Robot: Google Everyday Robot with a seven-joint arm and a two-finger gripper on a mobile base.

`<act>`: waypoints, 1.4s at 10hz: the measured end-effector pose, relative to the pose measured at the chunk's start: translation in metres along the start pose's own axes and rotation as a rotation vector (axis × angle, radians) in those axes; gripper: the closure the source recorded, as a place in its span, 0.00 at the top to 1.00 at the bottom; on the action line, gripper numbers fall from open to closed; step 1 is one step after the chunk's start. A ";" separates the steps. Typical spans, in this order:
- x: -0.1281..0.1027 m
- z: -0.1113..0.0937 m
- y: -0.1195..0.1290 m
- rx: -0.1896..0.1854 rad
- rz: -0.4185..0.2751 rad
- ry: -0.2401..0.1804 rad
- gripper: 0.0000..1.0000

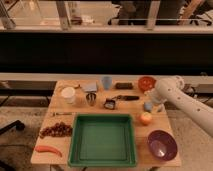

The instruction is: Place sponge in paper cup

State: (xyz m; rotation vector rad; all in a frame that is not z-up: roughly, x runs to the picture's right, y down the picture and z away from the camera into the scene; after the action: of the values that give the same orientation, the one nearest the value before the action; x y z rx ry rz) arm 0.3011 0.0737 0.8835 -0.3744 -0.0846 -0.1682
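Observation:
The sponge (148,106) is a small light-blue block on the right part of the wooden table (60,112), just behind the orange fruit (145,118). The paper cup (68,95) is short, wide and white, and stands upright at the table's left. My white arm reaches in from the right. Its gripper (151,101) is directly over the sponge, a little above its top. The arm's end hides most of the gripper.
A green tray (102,159) lies front centre and a purple bowl (161,144) front right. At the back are a light-blue tumbler (106,82), a grey-blue pad (91,87), a dark brown block (124,85) and an orange bowl (146,82). A metal cup (91,99), grapes (56,130) and a red pepper (47,149) are on the left.

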 end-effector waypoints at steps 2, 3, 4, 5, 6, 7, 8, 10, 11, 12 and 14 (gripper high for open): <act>0.014 0.002 -0.002 -0.007 0.019 0.012 0.80; 0.015 0.006 -0.007 -0.014 0.032 0.015 0.80; 0.015 0.009 -0.009 -0.021 0.045 0.013 0.80; 0.020 0.011 -0.008 -0.035 0.055 0.021 0.80; 0.022 0.014 -0.005 -0.054 0.068 0.018 0.80; 0.022 0.015 -0.004 -0.064 0.076 0.012 0.80; 0.020 0.016 -0.003 -0.075 0.075 0.001 0.80; 0.021 0.017 0.001 -0.093 0.078 -0.028 0.80; 0.024 0.018 0.004 -0.093 0.080 -0.040 0.80; 0.027 0.019 0.005 -0.091 0.087 -0.048 0.80; 0.034 0.026 0.007 -0.099 0.117 -0.082 0.80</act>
State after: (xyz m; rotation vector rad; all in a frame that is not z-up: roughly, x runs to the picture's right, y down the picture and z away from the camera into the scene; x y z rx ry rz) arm 0.3344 0.0844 0.9096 -0.4840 -0.1354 -0.0413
